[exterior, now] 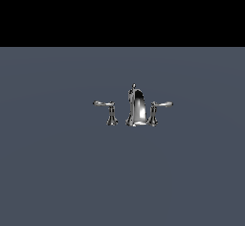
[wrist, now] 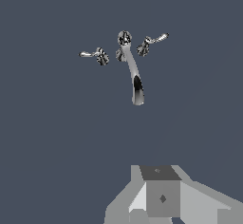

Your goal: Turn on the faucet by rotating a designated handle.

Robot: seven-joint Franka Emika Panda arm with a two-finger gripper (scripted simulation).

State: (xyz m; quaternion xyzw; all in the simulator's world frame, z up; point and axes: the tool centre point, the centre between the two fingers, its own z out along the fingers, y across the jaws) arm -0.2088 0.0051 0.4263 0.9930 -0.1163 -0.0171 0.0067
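Note:
The chrome faucet [exterior: 136, 107] stands on the grey floor in the middle of the exterior view, with a tall arched spout and a knob on top. The handle [exterior: 160, 106] is the small lever on a flared post at the exterior view's right of the spout, pointing right. A mirror-image lever [exterior: 105, 106] points left. The wrist view shows the faucet [wrist: 133, 71] from above, with the handle [wrist: 153, 42] and the other lever [wrist: 92, 54]. Only grey parts of my gripper [wrist: 161, 201] show there, well apart from the faucet. My arm is out of the exterior view.
The flat grey floor [exterior: 57, 172] spreads all round the faucet. A black background lies behind it at the top of the exterior view. No other objects show.

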